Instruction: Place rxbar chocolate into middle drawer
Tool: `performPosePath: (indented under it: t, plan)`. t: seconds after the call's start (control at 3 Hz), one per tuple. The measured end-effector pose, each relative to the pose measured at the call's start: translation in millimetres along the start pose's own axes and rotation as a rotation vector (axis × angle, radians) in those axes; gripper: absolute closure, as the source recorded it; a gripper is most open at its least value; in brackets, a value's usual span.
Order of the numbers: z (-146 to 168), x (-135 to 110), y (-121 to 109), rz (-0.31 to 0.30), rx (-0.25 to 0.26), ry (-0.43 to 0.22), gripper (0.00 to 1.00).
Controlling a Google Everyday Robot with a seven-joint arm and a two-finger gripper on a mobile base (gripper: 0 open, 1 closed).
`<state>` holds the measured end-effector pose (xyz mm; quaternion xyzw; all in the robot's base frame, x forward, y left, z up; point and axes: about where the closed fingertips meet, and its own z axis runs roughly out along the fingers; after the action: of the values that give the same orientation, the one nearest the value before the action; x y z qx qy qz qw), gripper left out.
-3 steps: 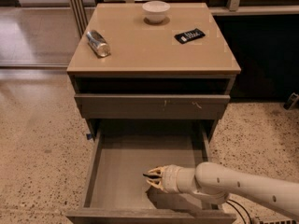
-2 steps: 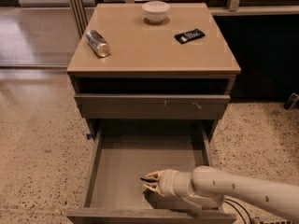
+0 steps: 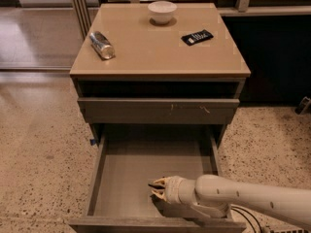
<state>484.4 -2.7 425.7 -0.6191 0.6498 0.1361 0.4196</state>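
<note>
The middle drawer [image 3: 121, 169] is pulled out wide below the cabinet, its flat grey-brown bottom showing. My gripper [image 3: 156, 188] is down inside it, near the middle, a little toward the front, fingers pointing left, just above the drawer floor. The fingers are closed together on nothing; the thin dark sliver at their tips is part of the fingers, and the rxbar chocolate [image 3: 154, 184] lies on the cabinet top. My pale arm [image 3: 243, 198] comes in from the right over the drawer's front right corner.
On the cabinet top [image 3: 155, 52] lie a silver can [image 3: 102, 45] on its side, a white bowl [image 3: 162, 11] and a flat black wrapper with white print [image 3: 197, 37]. A closed drawer front with pale scratches [image 3: 158, 110] sits above the open drawer. Speckled floor lies around.
The gripper and arm have edged slightly left and lower inside the drawer. The fingers stay closed. Nothing on the cabinet top has moved.
</note>
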Motion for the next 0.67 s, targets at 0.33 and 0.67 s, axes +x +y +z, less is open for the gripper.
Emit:
performPosePath:
  t: [0.33, 0.67]
  plan:
    - [11.7, 25.9, -14.3, -0.026, 0.05, 0.086, 1.0]
    - [11.7, 26.0, -14.3, -0.026, 0.05, 0.087, 1.0]
